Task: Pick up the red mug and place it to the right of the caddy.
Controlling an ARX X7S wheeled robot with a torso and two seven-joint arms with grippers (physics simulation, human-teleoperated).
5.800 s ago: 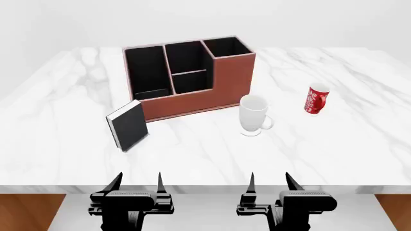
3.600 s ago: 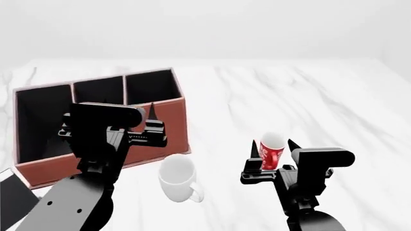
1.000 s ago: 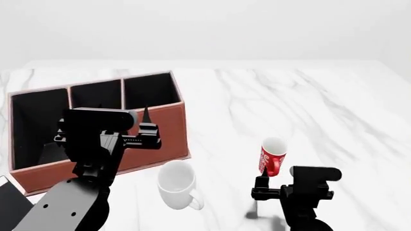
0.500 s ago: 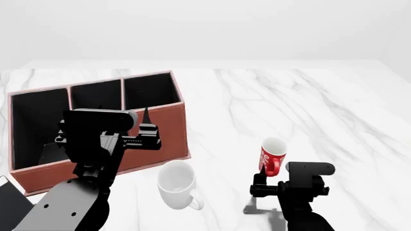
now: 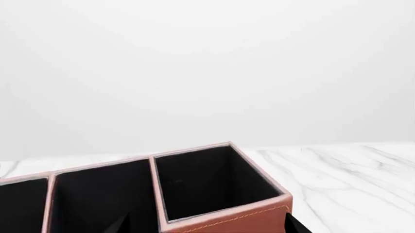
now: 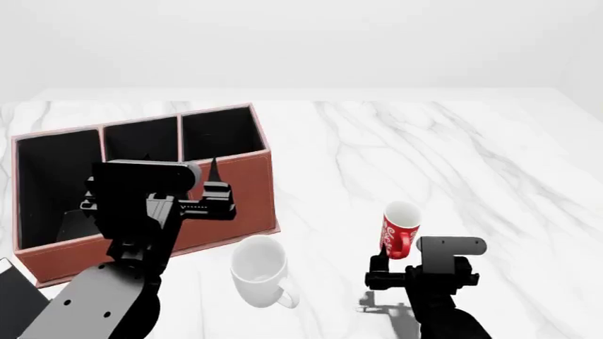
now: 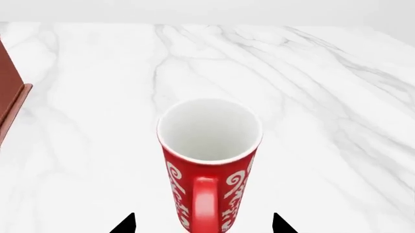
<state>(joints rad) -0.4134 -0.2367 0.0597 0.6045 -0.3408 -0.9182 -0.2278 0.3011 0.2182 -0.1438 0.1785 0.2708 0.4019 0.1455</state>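
The red mug (image 6: 399, 227) stands upright on the marble table, well to the right of the caddy (image 6: 237, 192). In the right wrist view the red mug (image 7: 209, 160) shows its white inside, with its handle turned toward the camera. My right gripper (image 7: 203, 225) is open, a dark fingertip on each side of the mug's lower part, neither touching it. In the head view the right gripper (image 6: 402, 267) sits just in front of the mug. My left gripper (image 6: 183, 169) hangs open over the caddy's front wall. The left wrist view shows the caddy (image 5: 214, 194) and the left gripper (image 5: 206, 228) straddling its corner.
A larger white mug (image 6: 261, 272) stands between the caddy and the red mug, toward the front. A black book (image 6: 14, 293) peeks in at the lower left. Bare marble table (image 6: 471, 162) stretches behind and to the right of the red mug.
My right gripper has crept a little closer to the red mug, and its shadow on the table has shifted. The mug, the caddy and the left arm have stayed put.
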